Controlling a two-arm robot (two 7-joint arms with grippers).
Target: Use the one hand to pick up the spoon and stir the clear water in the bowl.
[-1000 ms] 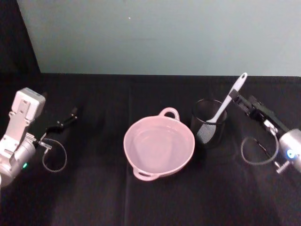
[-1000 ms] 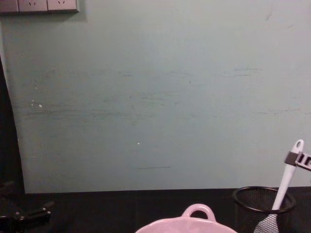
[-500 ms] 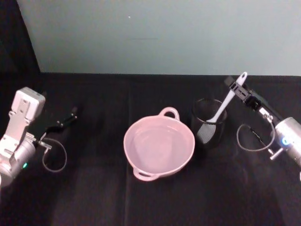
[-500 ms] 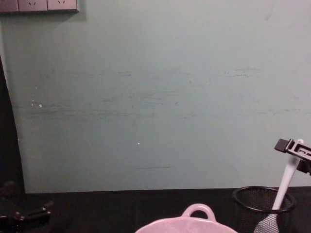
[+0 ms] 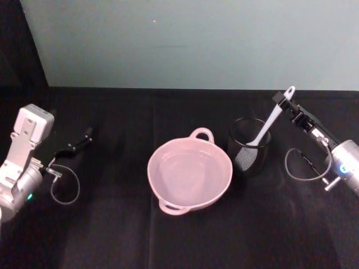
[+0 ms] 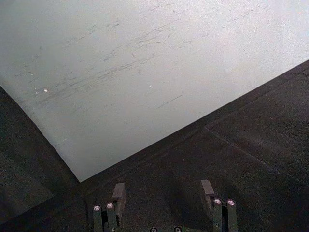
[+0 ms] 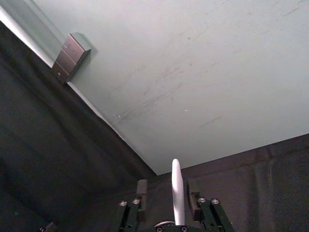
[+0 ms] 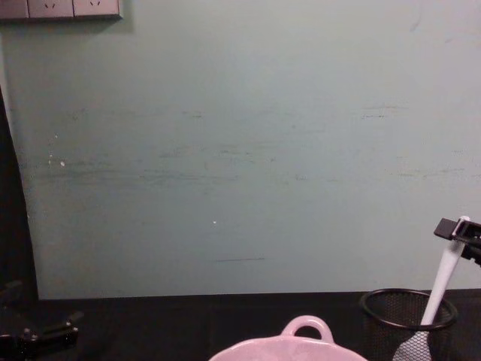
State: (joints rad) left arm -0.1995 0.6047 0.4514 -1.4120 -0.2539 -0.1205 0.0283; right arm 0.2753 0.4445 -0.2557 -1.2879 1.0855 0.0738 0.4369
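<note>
1. Far left, the left gripper (image 6: 163, 195): no change over the last second. Parked low over the desk (image 5: 112, 224), fingers spread wide, holding nothing.
2. Centre, the bowl (image 5: 160, 159): no change either. Rests on the desk with clear water inside, well apart from both grippers and not yet stirred.
3. Just right of the bowl, the black mesh cup (image 5: 245, 161): same place as a second ago. Holds the spoon (image 5: 269, 121), which stands tilted with its paddle head down in the cup and its holed handle end leaning up and to the right. Not lifted yet.
4. Farthest right, the right gripper (image 7: 167, 188): the one real change.
   - Has climbed from lower on the handle a second ago to just under the holed end, then settled a touch lower than half a second ago.
   - Now straddles the handle with one finger on either side.
   - Shows a clear gap on one side in the right wrist view, so partly open and gripping nothing.
5. Meaning for the task: approach apparently finished, grasp not yet made. Probably next: close on the handle, lift the head clear of the cup rim, carry it left over the bowl. Worth watching: with so high a hold, the paddle end may swing.
</note>
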